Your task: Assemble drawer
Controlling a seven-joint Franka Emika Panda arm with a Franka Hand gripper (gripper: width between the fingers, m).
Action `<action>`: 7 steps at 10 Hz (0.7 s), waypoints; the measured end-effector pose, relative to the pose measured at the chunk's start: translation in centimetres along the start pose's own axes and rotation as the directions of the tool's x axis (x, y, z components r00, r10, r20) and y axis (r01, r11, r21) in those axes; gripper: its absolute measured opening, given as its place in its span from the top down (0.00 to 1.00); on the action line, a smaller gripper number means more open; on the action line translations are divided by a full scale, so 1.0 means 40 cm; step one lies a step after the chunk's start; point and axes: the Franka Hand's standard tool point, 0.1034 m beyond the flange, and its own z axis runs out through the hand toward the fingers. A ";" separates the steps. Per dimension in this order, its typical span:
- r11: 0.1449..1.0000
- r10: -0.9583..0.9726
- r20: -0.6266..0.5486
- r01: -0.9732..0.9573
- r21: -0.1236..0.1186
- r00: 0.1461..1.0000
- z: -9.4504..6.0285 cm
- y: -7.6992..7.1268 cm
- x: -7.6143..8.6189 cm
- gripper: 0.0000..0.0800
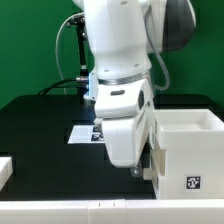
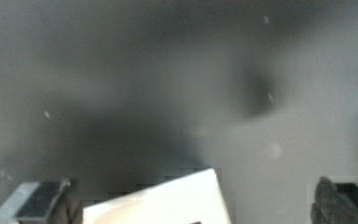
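My gripper (image 1: 146, 167) hangs low over the black table, right beside the left wall of the large white tagged box (image 1: 190, 150) in the exterior view. In the wrist view the gripper (image 2: 197, 202) is open, with its two dark fingers (image 2: 41, 203) wide apart. A white corner of a part (image 2: 158, 205) lies between them and touches neither finger. I cannot tell which part it belongs to. A white piece (image 1: 5, 168) shows at the exterior view's left edge and is cut off. It may be the small drawer tray, but I cannot tell.
The marker board (image 1: 82, 133) lies flat on the black table behind the arm, partly hidden by it. The box carries a black-and-white tag (image 1: 194, 183) on its front face. A green wall stands at the back.
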 end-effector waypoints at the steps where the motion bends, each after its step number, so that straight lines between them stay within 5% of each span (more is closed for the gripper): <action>1: 1.000 0.018 0.000 -0.018 -0.009 1.000 -0.001 -0.001 0.002 0.19; 7: 0.998 0.057 0.005 -0.057 -0.009 0.998 -0.011 0.000 -0.052 0.19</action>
